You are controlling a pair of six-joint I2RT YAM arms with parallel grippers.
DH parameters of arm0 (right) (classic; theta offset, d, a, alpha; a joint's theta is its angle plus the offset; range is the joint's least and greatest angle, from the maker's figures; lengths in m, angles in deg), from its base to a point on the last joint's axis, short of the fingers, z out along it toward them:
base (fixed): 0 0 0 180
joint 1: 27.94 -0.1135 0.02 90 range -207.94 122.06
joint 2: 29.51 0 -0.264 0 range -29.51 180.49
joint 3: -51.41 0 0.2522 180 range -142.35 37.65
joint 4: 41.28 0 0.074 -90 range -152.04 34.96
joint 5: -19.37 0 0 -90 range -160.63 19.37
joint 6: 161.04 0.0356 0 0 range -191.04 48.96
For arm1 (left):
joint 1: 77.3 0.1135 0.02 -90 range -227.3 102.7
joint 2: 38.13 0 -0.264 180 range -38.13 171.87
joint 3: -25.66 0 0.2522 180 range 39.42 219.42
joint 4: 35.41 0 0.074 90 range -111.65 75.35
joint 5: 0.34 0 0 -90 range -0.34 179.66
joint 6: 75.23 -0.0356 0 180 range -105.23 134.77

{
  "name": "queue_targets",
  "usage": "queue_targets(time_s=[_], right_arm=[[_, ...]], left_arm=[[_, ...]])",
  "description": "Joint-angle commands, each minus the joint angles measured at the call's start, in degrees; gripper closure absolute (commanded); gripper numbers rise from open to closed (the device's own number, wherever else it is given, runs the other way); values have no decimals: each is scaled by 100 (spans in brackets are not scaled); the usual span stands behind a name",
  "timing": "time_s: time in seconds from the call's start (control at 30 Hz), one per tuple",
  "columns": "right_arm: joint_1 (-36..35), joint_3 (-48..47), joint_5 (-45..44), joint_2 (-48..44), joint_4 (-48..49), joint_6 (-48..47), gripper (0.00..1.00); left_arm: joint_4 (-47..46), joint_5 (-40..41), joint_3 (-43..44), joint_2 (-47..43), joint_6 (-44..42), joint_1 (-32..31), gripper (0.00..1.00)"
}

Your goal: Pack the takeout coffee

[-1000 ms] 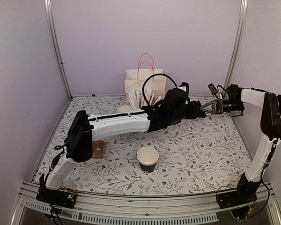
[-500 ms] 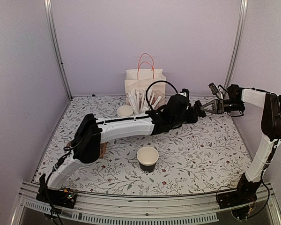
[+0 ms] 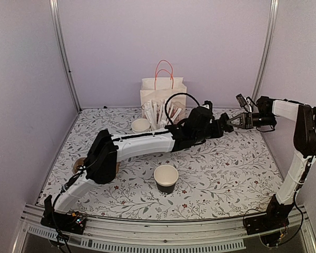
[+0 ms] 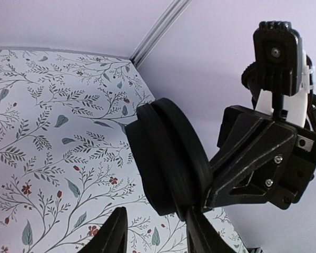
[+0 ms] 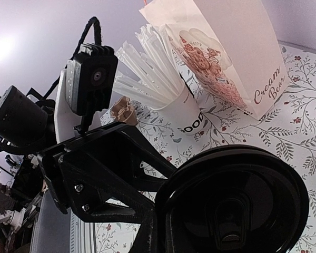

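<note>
A: Where does the top view sit?
B: High behind the arm bases (image 3: 60,219), looking down on the whole desk (image 3: 226,179).
A: The wrists?
B: Close, facing each other over the black lid (image 4: 168,158): left sees the right hand (image 4: 204,185), right sees the left hand (image 5: 157,206).

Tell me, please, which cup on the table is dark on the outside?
The cup standing alone at the front, open and white inside. Beside the bag, the low cup and the cup holding wrapped sticks are white.

Black lid (image 5: 237,200), floral-patterned table (image 3: 226,174)
</note>
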Motion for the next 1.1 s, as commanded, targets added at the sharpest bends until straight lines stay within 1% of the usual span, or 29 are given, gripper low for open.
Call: queue_targets(time_s=[0.0, 0.27, 0.4, 0.53, 0.67, 0.8, 0.9, 0.97, 1.0, 1.07], right_arm=[[-69, -123, 377, 59, -450, -324, 100], [-61, -91, 153, -11, -377, -300, 100], [-61, 51, -137, -219, 156, 95, 100], [-61, 80, -404, -313, 325, 337, 100], [-61, 125, -608, -470, 379, 357, 100], [-61, 220, -744, -746, 333, 306, 100], [-61, 247, -699, -1002, 134, 174, 100], [-61, 204, -577, -1136, -125, 3, 100], [-62, 170, -508, -1173, -287, -91, 100], [-61, 87, -328, -1249, -597, -332, 100]], left_arm=[[167, 274, 83, 246, 171, 313, 60], [355, 515, 41, 236, 169, 409, 60], [307, 517, -92, 161, 89, 414, 60], [151, 513, -355, -38, -49, 393, 60], [-17, 499, -497, -277, -497, 276, 59], [-51, 436, -624, -662, -1142, 57, 54], [-64, 746, -1067, -1180, -1673, -204, 47], [-69, 815, -1714, -1632, -1958, -334, 43], [-238, 767, -2039, -1870, -2054, -390, 41], [-547, 387, -2841, -2449, -2271, -459, 36]])
